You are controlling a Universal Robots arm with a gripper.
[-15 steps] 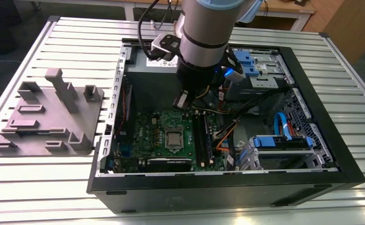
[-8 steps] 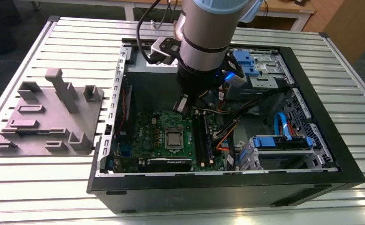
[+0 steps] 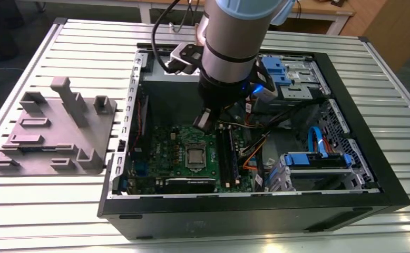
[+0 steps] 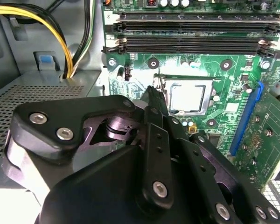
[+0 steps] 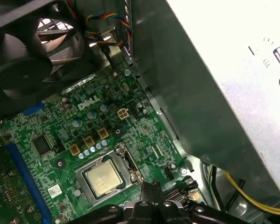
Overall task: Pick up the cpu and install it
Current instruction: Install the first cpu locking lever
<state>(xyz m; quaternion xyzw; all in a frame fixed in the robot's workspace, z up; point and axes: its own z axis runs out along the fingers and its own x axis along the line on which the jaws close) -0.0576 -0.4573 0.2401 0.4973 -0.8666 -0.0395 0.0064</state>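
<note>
Inside the open case [image 3: 261, 203], on the green board [image 3: 168, 141], the cpu [image 4: 186, 97] is lying flat in the socket, with the metal frame [image 4: 161, 93] ringing it. It's showing as a small square chip with a silver-grey metal top, paler at the rim. The top is facing up. Being square, it's showing no long axis, and its edges are running parallel to the memory slots [image 4: 196, 44].

I'm holding my claw [image 4: 151, 93] just beside the socket, tips pinched together, gripping nothing and staying clear of the chip.

The exterior view is giving me the whole case lying on the slatted bench [image 3: 85, 42], with the grey tray [image 3: 50, 132] sitting outside the case on the exterior view's left. The second wrist view is adding the blue slot [image 4: 246, 116] next to the socket. The first wrist view is picking up the fan [image 5: 23, 60] and a grey metal box [image 5: 224, 93] standing over the board.
</note>
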